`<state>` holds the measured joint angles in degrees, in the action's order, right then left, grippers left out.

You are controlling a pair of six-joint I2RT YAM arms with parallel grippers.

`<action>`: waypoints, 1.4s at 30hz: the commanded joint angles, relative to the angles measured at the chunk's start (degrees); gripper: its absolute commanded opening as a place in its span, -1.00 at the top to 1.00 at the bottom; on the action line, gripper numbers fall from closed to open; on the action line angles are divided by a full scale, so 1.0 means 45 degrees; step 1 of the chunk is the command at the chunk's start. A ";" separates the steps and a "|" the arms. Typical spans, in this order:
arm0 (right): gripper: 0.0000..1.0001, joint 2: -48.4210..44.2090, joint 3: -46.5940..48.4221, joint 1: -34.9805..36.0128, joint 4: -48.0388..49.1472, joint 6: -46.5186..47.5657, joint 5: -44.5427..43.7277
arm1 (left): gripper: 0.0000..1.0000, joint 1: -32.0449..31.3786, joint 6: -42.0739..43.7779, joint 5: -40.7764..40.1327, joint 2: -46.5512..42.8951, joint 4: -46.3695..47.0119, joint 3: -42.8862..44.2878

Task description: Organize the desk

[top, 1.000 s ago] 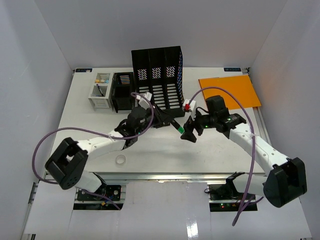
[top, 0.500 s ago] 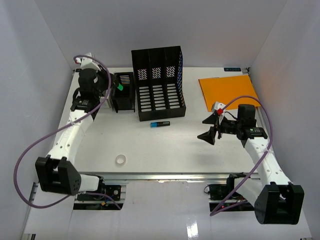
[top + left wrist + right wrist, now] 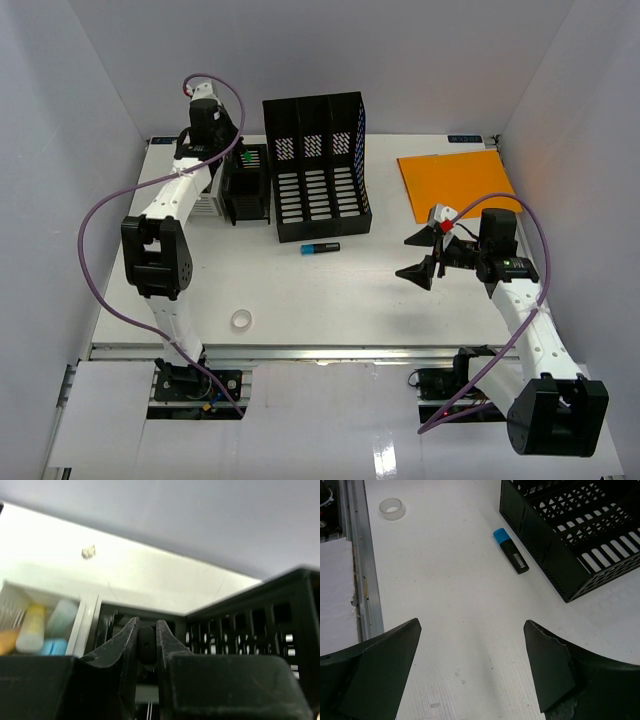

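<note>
The desk (image 3: pixel 330 295) is a white tabletop between pale grey walls. My left gripper (image 3: pixel 237 160) is at the back left, over a black mesh pen cup (image 3: pixel 248 190). It is shut on a black marker with a green end (image 3: pixel 243 157). In the left wrist view the jaws (image 3: pixel 146 622) pinch the marker's dark butt end (image 3: pixel 145 645) above the cup's rim. My right gripper (image 3: pixel 420 255) hangs open and empty over the right half of the desk, as the right wrist view (image 3: pixel 470 630) shows.
A blue-capped marker (image 3: pixel 320 248) lies in front of the black file rack (image 3: pixel 317 165). A tape ring (image 3: pixel 241 320) lies near the front rail. An orange folder (image 3: pixel 458 182) lies at the back right. A white organiser (image 3: pixel 45 625) with coloured items stands left of the cup.
My left arm swung from the desk's middle to the back left with the green-ended marker and now reaches over the black cup. My right arm drew back to the right.
</note>
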<state>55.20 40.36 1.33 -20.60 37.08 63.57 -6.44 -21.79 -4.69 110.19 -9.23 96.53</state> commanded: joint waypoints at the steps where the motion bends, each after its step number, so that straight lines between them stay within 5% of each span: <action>1: -0.80 -0.0080 -0.0004 -0.0120 0.0281 0.0119 0.0432 | 1.00 0.0025 0.0260 -0.0305 0.0346 -0.0299 0.1759; 8: -0.80 0.0025 -0.0017 -0.0140 0.0300 0.0152 0.0410 | 1.00 0.0025 0.0525 -0.0286 0.1041 -0.0409 0.2207; 11: -0.80 0.0076 -0.0062 -0.0140 0.0243 0.0311 0.0536 | 0.78 0.0025 0.0431 -0.0172 0.1061 -0.0333 0.1685; 14: -0.80 0.0186 -0.0110 -0.0140 -0.0372 0.1224 0.1430 | 0.25 0.0025 0.0169 0.0071 0.0933 -0.0183 0.1083; 18: -0.80 0.0091 -0.0275 -0.0140 -0.1526 0.3124 0.2388 | -0.19 0.0025 -0.0095 0.0205 0.0580 -0.0097 0.0479; 24: -0.80 0.0334 -0.0841 0.0042 -0.3326 0.5960 0.3104 | -0.49 0.0044 0.0029 0.1588 -0.0637 -0.0322 0.0070; 30: -0.92 0.1604 -0.0520 0.3150 -0.2034 0.6296 -0.0510 | -0.59 0.0143 -0.0022 0.4131 -0.4928 0.0087 -0.3059; 37: -0.85 0.4807 0.2040 0.6709 0.0038 0.4522 -0.6274 | -0.78 0.0250 -0.2059 0.7616 -1.1796 0.1906 -1.1095; 42: -0.83 0.7298 0.4312 0.7869 0.0843 0.3876 -0.8513 | -0.90 0.0279 -0.3626 0.7787 -1.6551 0.1167 -1.4213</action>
<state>81.41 51.31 32.89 -22.63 58.10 38.22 -5.67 -30.70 26.02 46.95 -1.57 41.09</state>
